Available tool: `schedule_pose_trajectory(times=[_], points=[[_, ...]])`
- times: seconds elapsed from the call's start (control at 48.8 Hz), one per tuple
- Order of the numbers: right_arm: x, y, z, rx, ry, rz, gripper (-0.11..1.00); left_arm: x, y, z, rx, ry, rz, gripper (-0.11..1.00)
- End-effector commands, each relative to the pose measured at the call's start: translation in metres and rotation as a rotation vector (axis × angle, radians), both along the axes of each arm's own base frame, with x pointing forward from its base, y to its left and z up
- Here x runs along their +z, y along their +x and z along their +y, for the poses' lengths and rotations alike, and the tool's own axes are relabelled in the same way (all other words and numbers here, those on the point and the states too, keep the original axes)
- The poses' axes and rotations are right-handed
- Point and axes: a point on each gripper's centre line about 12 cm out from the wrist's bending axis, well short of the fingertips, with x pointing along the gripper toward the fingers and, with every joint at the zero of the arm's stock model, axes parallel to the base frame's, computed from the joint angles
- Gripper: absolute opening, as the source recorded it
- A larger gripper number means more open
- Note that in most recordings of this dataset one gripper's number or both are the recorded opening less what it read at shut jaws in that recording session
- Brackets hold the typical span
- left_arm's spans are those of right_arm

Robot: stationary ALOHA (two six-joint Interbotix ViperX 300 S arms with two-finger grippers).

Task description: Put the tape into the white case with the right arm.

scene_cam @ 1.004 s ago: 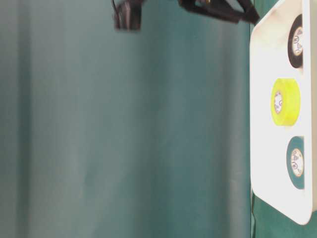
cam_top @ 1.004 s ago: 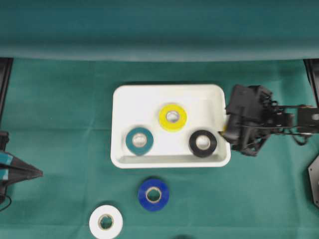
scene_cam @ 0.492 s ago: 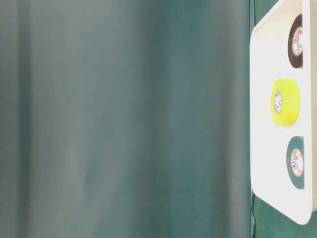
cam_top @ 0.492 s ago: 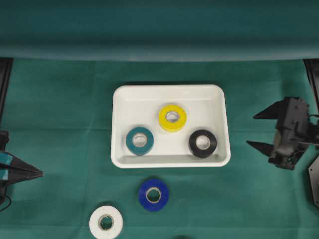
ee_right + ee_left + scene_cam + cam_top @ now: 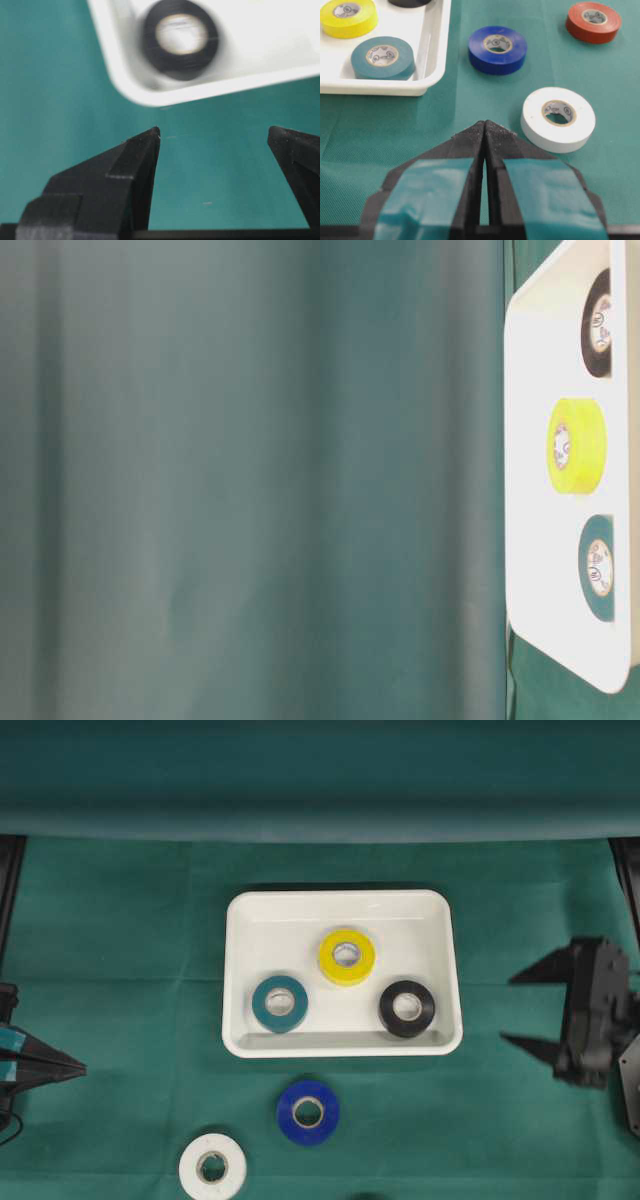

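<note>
I see the white case point(image 5: 240, 970) in the middle of the green cloth point(image 5: 120, 920). Inside it lie a yellow tape point(image 5: 347, 956), a teal tape point(image 5: 280, 1003) and a black tape point(image 5: 407, 1008). Below the case, on the cloth, sit a blue tape point(image 5: 308, 1111) and a white tape point(image 5: 213, 1166); a red tape point(image 5: 593, 21) lies near them. My right claw point(image 5: 528, 1008) is wide open, holding nothing, well apart from the case. My left claw point(image 5: 485, 131) is closed tight on nothing.

Overhead looking down, table-level sideways, both share white case point(image 5: 340, 910) (wrist views close)
</note>
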Motion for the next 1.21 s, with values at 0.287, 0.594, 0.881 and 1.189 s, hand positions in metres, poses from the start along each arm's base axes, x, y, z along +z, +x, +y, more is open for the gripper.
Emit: schedule_pose_trajectory(times=[0.287, 0.594, 0.881, 1.189], points=[[-0.005, 0.003, 0.064, 0.322, 0.006, 0.011, 0.64, 0.004, 0.001, 0.0, 0.002, 0.0, -0.011, 0.0], [-0.015, -0.002, 0.086, 0.433, 0.005, 0.052, 0.64, 0.004, 0.001, 0.0, 0.002, 0.0, -0.011, 0.0], [-0.013, 0.009, 0.091, 0.451, 0.001, 0.062, 0.64, 0.004, 0.001, 0.0, 0.002, 0.0, -0.012, 0.0], [-0.011, 0.038, 0.12, 0.536, -0.004, 0.108, 0.64, 0.004, 0.001, 0.0, 0.002, 0.0, -0.012, 0.0]])
